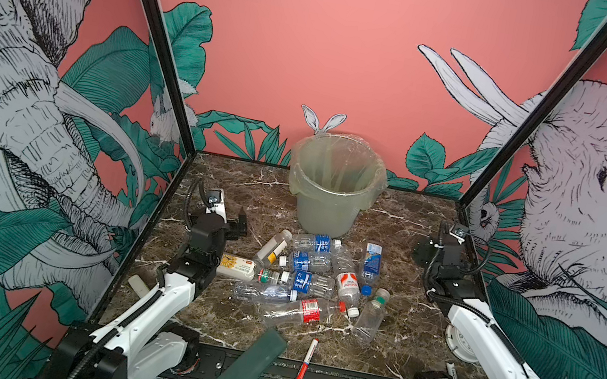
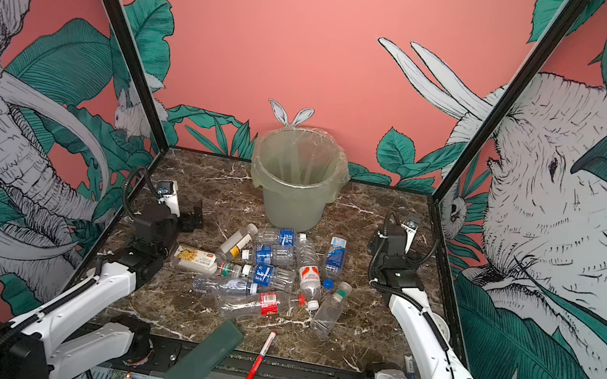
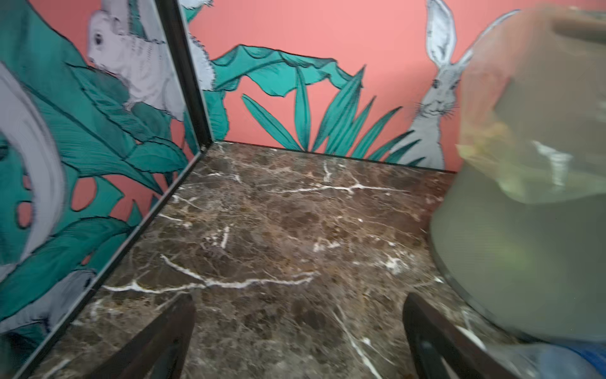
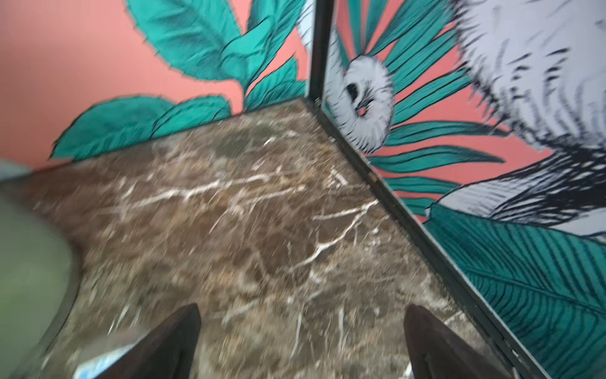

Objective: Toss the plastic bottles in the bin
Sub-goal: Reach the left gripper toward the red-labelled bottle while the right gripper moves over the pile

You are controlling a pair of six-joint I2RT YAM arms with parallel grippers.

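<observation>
Bottles [image 1: 303, 279]: heaped at tabletop [image 1: 393, 341] centre, likely within both arms' reach.
Bin [image 1: 331, 212]: twelve o'clock, behind heap.
Left hand [image 3: 299, 297]: spread, empty.
Right hand [image 4: 303, 305]: spread, empty.

High stereo pair; wrist cameras near tabletop [image 3: 278, 229]

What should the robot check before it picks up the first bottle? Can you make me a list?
1. Left end effector open and empty: ok.
2. Right end effector open and empty: ok.
3. Round pale grey-green plastic bin upright, mouth unblocked: ok.
4. Small clear plastic bottles heaped between the arms, likely reachable: ok.
5. A bottle lying free: most overlap, not ok; the green-capped clear bottle at the heap's edge looks easiest.
6. Red-and-white marker pen and flat dark green slab apart from the heap: ok.
</observation>
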